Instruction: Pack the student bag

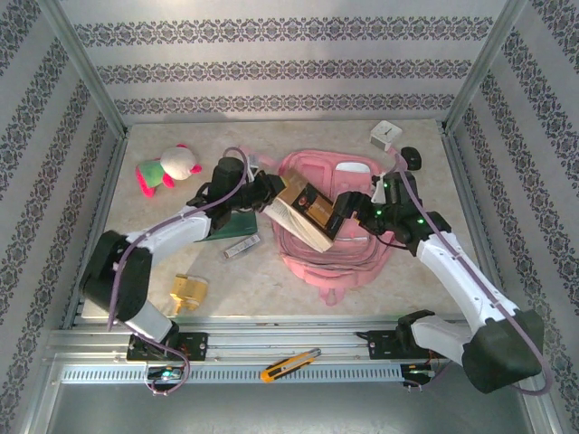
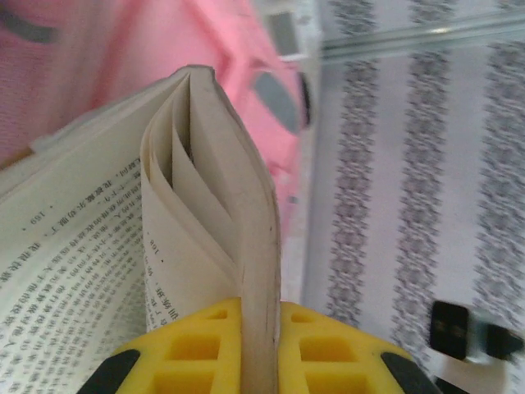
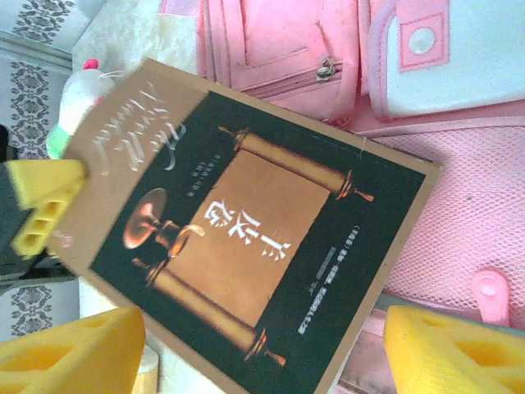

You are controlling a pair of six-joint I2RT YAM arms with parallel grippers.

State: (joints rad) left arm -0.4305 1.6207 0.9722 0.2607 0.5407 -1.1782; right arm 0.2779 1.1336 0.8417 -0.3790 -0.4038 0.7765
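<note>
Book (image 2: 261, 246) pinched in my left hand (image 2: 259, 349), over the bag (image 1: 333, 280); right hand (image 3: 262, 353) wide beside it. Looks like the loading step; next I'd open the bag's mouth.

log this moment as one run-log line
left fingers: pinching book | right fingers: open, near book | book: over pink backpack | packing: unfinished

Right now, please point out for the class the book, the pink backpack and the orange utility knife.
Book (image 3: 246, 222): right wrist view, on its front cover.
Pink backpack (image 1: 333, 294): top external view, on its lower strap.
Orange utility knife (image 1: 289, 364): top external view, on its handle.
</note>
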